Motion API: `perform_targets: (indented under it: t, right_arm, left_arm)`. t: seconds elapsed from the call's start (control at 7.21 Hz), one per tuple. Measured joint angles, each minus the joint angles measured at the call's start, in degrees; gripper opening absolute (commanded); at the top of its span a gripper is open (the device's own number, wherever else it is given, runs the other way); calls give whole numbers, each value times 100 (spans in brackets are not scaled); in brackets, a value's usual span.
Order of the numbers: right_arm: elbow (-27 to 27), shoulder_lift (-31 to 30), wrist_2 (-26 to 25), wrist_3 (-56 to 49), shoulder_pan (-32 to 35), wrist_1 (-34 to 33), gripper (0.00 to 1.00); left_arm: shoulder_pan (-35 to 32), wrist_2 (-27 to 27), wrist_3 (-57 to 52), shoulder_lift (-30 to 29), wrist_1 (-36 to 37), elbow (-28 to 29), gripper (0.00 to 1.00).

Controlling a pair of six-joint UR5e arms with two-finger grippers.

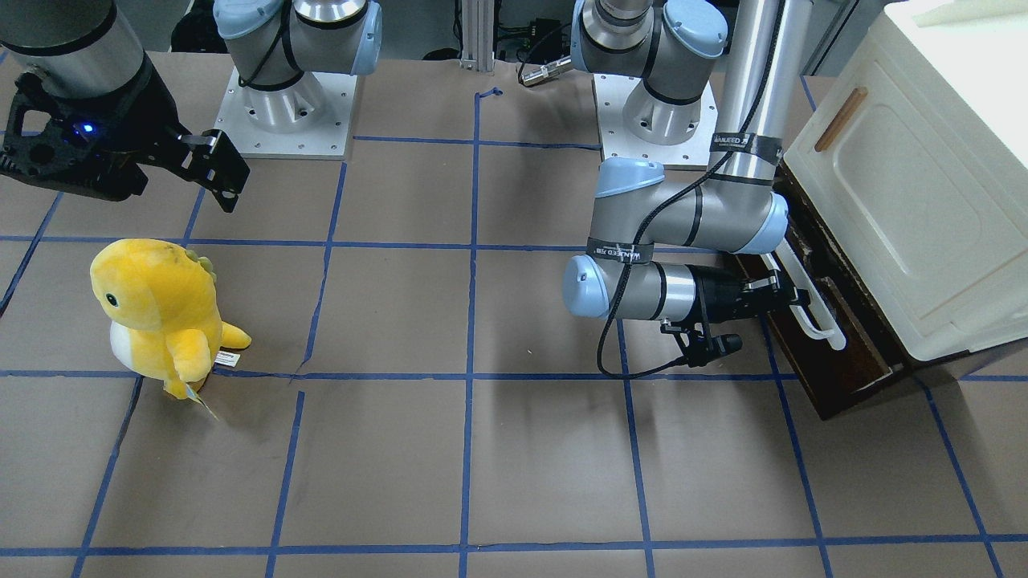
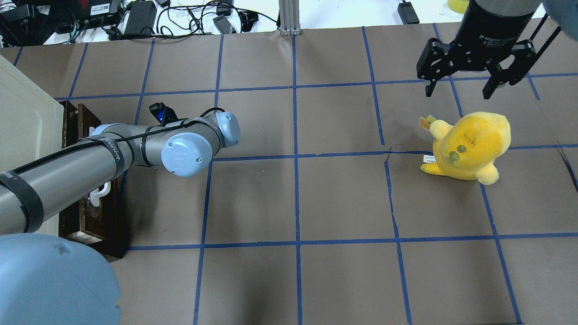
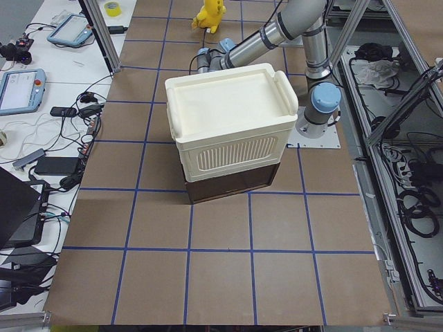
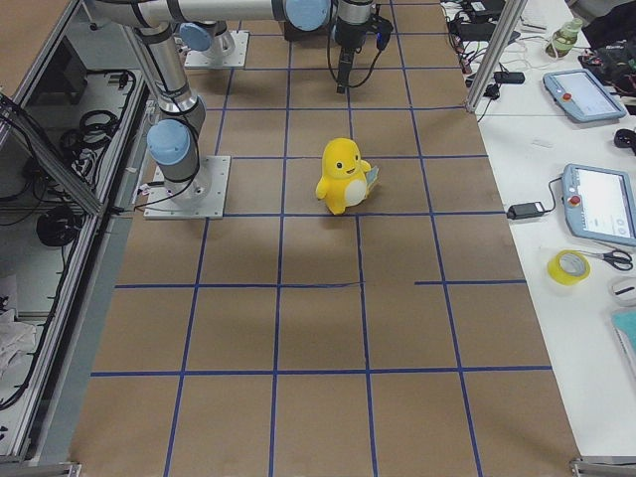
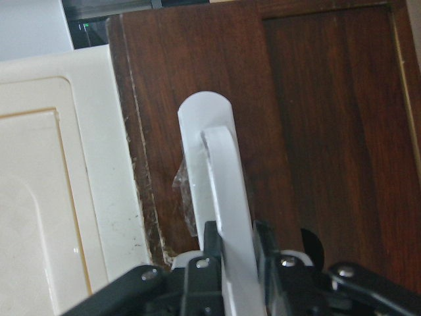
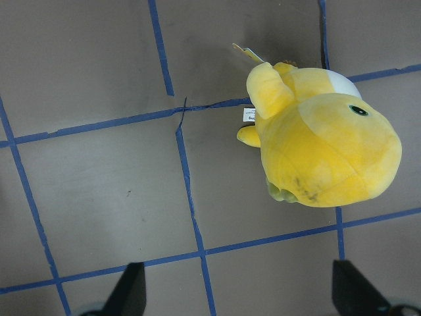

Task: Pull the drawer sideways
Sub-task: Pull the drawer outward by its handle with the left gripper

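Observation:
The drawer [image 1: 839, 353] has a dark brown worn front and a long white bar handle [image 1: 813, 309], and sits under a cream cabinet [image 1: 907, 185]. Its front appears to stand a little out from the cabinet. My left gripper [image 1: 797, 295] is shut on the handle; the left wrist view shows both fingers clamped on the white bar [image 5: 220, 178] in front of the brown front [image 5: 316, 131]. In the overhead view the left arm hides most of the drawer [image 2: 92, 221]. My right gripper [image 2: 460, 88] is open and empty, hanging above the table near a yellow plush.
A yellow plush dinosaur [image 1: 157, 313] stands on the brown, blue-taped table at my right side and also shows in the right wrist view [image 6: 322, 145]. The cabinet door has a small wooden handle [image 1: 840, 119]. Cables and devices lie beyond the far table edge [image 2: 149, 18].

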State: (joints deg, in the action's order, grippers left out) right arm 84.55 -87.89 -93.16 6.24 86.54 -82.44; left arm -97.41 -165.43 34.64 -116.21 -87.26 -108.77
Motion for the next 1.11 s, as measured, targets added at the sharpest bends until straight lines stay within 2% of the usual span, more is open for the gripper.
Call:
perform_targets:
  t: [1.11]
  right_arm:
    - [0,0,0,0,3,0,100]
  left_arm:
    - [-305,326,-53,-94,2,343,7]
